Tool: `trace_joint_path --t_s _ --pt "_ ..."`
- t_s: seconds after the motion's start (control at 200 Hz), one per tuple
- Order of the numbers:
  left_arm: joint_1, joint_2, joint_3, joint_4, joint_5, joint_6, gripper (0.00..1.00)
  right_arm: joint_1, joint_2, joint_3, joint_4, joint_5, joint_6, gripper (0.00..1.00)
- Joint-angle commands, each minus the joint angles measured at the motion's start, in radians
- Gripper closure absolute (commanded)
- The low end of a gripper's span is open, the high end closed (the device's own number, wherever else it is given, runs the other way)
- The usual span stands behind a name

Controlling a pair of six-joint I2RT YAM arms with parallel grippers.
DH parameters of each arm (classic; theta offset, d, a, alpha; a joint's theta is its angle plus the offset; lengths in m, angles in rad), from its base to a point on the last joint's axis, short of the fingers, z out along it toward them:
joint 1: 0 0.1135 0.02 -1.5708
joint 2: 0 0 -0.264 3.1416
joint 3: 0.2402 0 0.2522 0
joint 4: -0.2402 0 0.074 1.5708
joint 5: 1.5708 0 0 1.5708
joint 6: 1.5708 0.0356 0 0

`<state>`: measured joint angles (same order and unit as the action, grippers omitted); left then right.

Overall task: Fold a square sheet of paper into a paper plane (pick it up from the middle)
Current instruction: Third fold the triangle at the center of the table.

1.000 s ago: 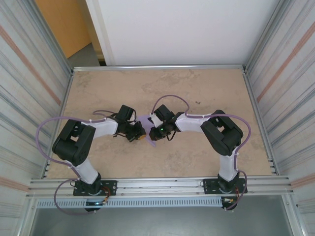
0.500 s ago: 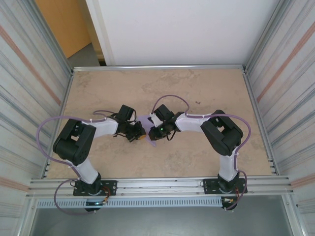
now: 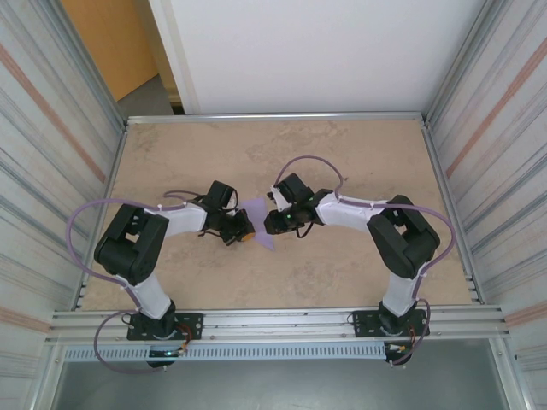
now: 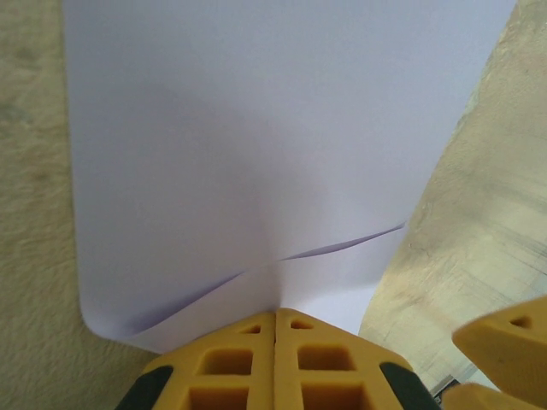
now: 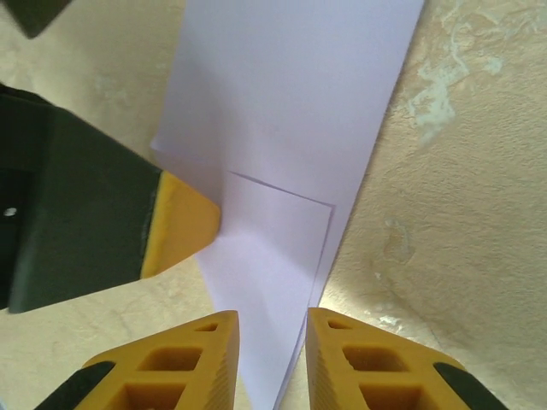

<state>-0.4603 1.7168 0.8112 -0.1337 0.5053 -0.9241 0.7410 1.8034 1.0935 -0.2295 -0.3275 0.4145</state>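
While your left pincer pinches the square sheet of paper, lying on the table between the arms, hold firm; your right pincer stands slightly spread astride its edge (not gripping, I judge), so lift it clear without dragging the flap.

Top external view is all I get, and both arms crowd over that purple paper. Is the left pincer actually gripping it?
Observer: Yes. In the left wrist view the left pincer has its yellow jaws pressed together on an edge of the sheet of paper.
Operator: And the other one?
Observer: The right pincer is open, and the sheet's edge runs into the gap between its jaws.
Operator: Any folds yet?
Observer: The right wrist view shows a flap with a sharp corner lying on top of the sheet.
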Motion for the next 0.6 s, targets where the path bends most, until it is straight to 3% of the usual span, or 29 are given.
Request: trace_joint_path --t_s 0.0,0.215,0.596 --pt "-0.003 0.043 -0.012 -0.078 -0.061 0.006 0.93 0.013 -0.016 -0.016 -0.008 -0.075 -0.001 0.78" --pt "-0.003 0.047 -0.005 -0.078 -0.054 0.008 0.94 0.042 0.044 -0.005 0.013 -0.161 0.005 0.90" --pt "-0.003 0.048 0.008 -0.083 -0.046 0.014 0.94 0.039 0.122 0.011 0.022 -0.185 0.016 0.95"
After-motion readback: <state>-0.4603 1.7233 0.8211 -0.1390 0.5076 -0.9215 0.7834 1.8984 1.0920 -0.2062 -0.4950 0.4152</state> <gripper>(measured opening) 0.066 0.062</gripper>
